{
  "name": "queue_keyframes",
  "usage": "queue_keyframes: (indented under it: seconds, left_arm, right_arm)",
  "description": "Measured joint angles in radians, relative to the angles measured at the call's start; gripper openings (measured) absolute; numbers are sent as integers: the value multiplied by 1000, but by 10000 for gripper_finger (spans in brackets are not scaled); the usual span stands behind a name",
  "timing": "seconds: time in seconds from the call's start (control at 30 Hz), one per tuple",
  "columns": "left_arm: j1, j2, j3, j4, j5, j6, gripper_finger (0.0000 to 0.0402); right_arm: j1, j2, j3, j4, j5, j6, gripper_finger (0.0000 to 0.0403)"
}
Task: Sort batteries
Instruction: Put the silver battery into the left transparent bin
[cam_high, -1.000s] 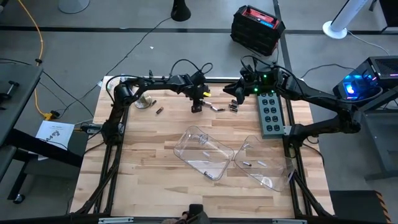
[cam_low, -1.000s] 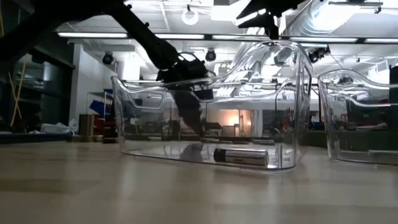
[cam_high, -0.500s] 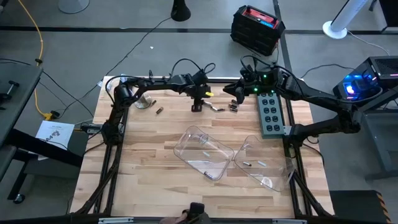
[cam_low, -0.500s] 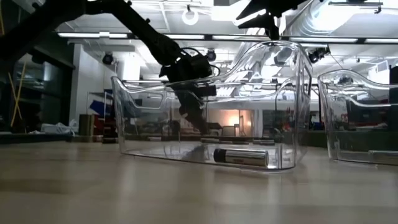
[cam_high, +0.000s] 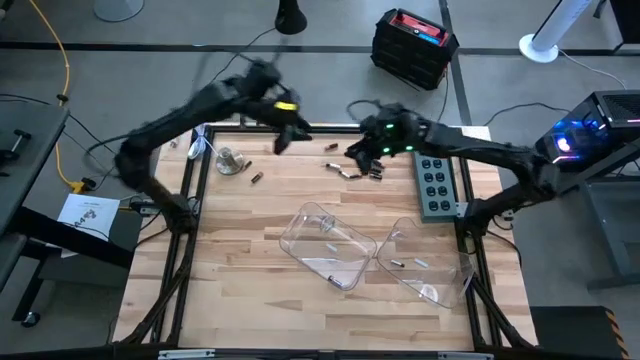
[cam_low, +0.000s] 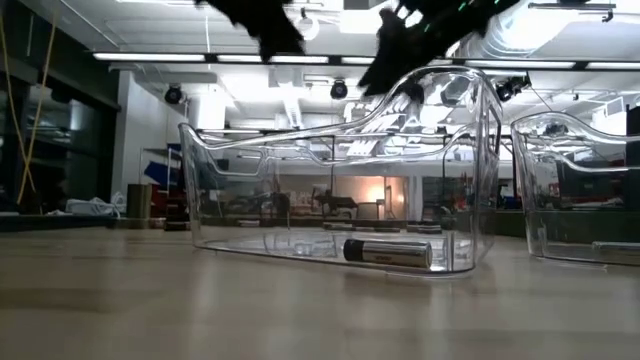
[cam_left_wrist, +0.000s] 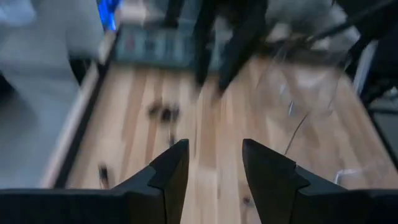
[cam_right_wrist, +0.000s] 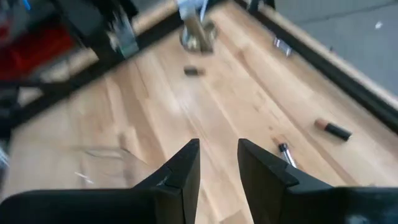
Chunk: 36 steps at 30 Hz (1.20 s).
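Batteries (cam_high: 345, 172): small cyl. cells, silver or dark, which we log loose at far-centre table; a few lie in clear trays (cam_high: 325, 245). Left gripper (cam_high: 280, 143) raised far-centre, fingers apart, empty. Right gripper (cam_high: 355, 153) over loose cells, fingers apart, empty.

I count two clear trays, one at centre frame (cam_high: 300, 222) and one lower right (cam_high: 440, 290). Each holds two batteries (cam_high: 397, 263) that I can make out. At least four more lie loose along the upper middle, though one cluster there is too small for me to count. One grey power strip (cam_high: 436, 190) sits at right.
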<state>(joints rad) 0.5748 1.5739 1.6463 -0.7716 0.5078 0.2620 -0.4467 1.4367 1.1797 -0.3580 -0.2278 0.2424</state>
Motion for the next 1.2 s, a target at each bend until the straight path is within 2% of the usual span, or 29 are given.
queue_keyframes:
  seconds: [0.13, 0.23, 0.43, 0.5, 0.57, 0.67, 0.83, 1.1, 1.2]
  left_arm:
    - [-18, -206, -154, 179, -3, -112, 142]
    - [-30, -373, -356, 424, -35, -264, 142]
    - [-102, -595, -869, 932, -220, -647, 142]
    - [-135, -640, -989, 1047, -279, -750, 142]
    - [-169, -673, -1073, 1094, -342, -811, 142]
    - [-211, -698, -1139, 1106, -430, -834, 142]
    - [-226, -722, -1159, 1110, -473, -834, 142]
    - [-226, -724, -1159, 1108, -472, -818, 142]
    - [-226, -725, -1159, 1108, -472, -817, 142]
  right_arm:
    - [-28, 160, 0, 83, -43, -57, 100]
    - [-44, 274, 5, 147, -65, -97, 100]
    - [-49, 437, 91, 93, -69, -222, 100]
    - [-49, 474, 115, 57, -68, -245, 100]
    - [-49, 508, 133, 44, -53, -257, 100]
    - [-49, 547, 152, 39, -10, -262, 100]
    - [-49, 614, 169, 16, 99, -259, 100]
    - [-51, 694, 175, 35, 109, -217, 100]
    - [-53, 702, 176, 11, 83, -202, 76]
